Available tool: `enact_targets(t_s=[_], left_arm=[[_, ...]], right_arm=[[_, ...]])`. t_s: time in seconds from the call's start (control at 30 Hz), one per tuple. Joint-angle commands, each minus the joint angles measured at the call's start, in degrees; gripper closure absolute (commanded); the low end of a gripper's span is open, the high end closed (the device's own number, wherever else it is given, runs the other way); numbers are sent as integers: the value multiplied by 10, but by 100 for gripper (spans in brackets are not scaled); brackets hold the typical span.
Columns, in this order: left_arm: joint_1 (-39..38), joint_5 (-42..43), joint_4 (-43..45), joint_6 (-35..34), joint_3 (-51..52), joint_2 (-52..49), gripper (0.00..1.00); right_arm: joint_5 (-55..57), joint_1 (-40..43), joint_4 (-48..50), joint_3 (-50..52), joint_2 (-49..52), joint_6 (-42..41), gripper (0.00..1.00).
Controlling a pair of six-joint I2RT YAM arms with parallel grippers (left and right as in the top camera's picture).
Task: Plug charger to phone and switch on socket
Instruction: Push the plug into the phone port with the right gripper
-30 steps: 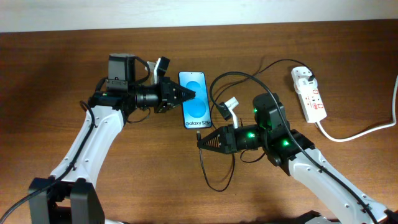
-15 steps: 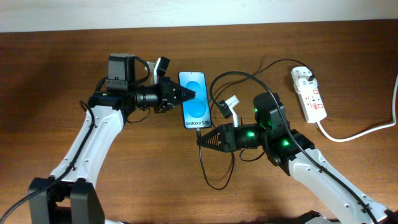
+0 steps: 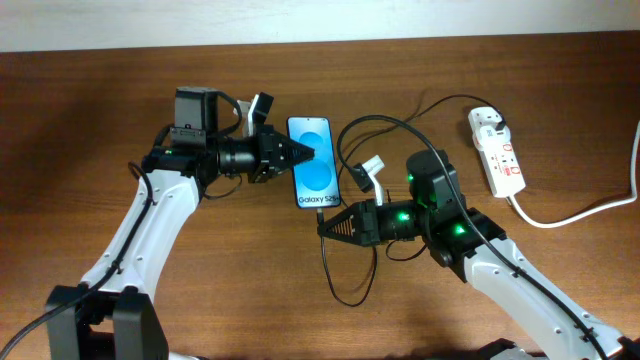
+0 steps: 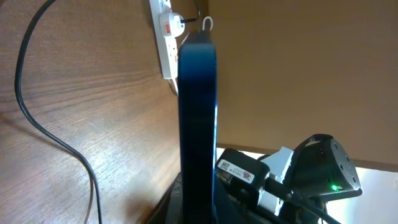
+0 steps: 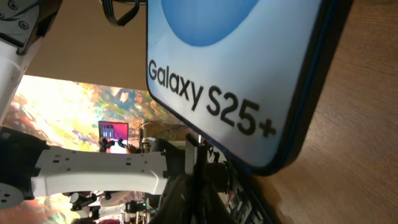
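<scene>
**Q:** What are your hands doing?

**Me:** My left gripper (image 3: pixel 303 154) is closed narrow on the left edge of the phone (image 3: pixel 314 165), which I hold up above the table (image 3: pixel 120 100), screen up. In my left wrist view that edge rises straight out from between my fingers, so I judge the hold to be good. My right gripper (image 3: pixel 322 228) is pinched shut on the charger (image 3: pixel 325 262) just behind its connector tip (image 5: pixel 192 152).

**Q:** Where is the tip relative to the phone?

**Me:** It is just beside the phone's bottom edge, under the "Galaxy S25+" lettering and pointing toward it. I cannot tell from these views whether it is touching the port or only close to it.

**Q:** How do you seat it well?

**Me:** I keep the left hand firm so the phone cannot slide up the table when I push. With the right I line the tip up along the phone's long axis, level with its thin edge, and press straight in — no twisting and no sideways lean, or the tip will skate off the frame. The slack loop of cable near my right arm should leave me free to move.

**Q:** And the socket (image 3: pixel 498 150)?

**Me:** It is well apart, at the far right of the table and beyond my right arm. I judge the switch to be a later step — the plug comes first.
</scene>
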State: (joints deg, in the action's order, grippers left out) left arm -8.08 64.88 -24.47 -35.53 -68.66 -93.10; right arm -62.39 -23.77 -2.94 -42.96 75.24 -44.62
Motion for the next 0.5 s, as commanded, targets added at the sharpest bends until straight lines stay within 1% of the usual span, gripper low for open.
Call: enact_targets(t_s=[0.0, 0.23, 0.47], left_arm=[[-1, 19, -17, 27, -5, 11, 100], [-1, 19, -18, 29, -5, 11, 100], [-1, 17, -18, 29, -5, 11, 100]], right_arm=[[16, -2, 4, -1, 1, 6, 96], [15, -2, 14, -1, 1, -5, 96], [-8, -3, -3, -1, 1, -5, 96]])
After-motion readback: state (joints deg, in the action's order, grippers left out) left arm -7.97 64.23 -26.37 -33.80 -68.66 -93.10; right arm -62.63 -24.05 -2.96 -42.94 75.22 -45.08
